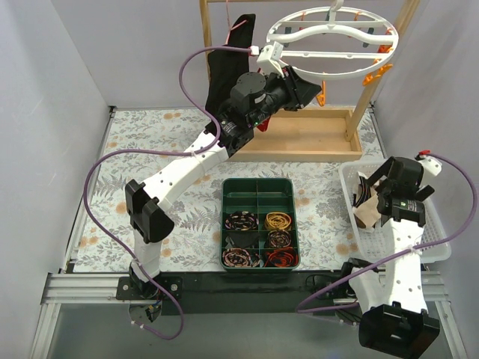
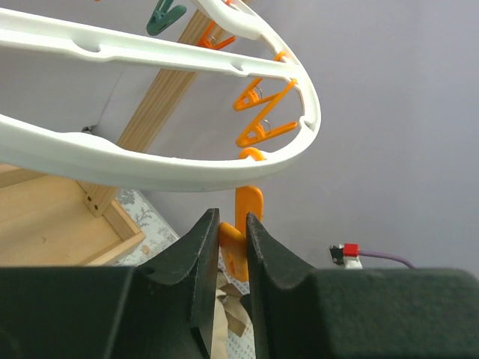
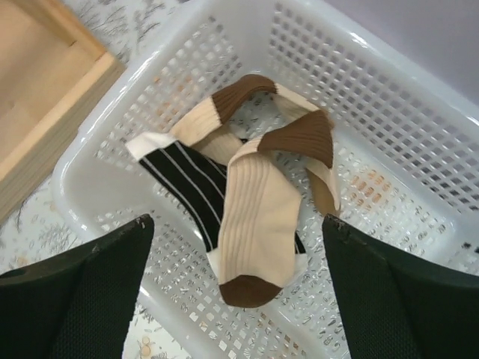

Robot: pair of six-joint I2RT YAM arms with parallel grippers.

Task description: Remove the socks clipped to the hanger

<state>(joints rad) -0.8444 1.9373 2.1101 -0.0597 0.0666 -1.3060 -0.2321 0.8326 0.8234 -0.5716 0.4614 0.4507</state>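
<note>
1. The left gripper (image 2: 232, 243) is raised to the white ring hanger (image 2: 187, 170). Its two dark fingers are closed almost together on an orange clip (image 2: 249, 206).
2. That clip hangs straight down from the hanger's rim, which arcs just above the fingertips. More orange clips sit along the rim beyond and to the right of the gripper.
3. A post of the wooden frame (image 2: 161, 105) stands behind the hanger, up and to the left of the left gripper.
4. The right gripper (image 3: 236, 224) hangs over a white mesh basket (image 3: 389, 97) on the tabletop (image 1: 150, 149). Its fingers are spread wide and hold nothing.
5. The socks (image 3: 258, 217) lie in the basket directly under the spread fingers. They are beige ribbed ones with brown toes and heels.
6. The beige ones are crossed over a black white-striped sock (image 3: 183, 183), which lies towards the left finger.
</note>
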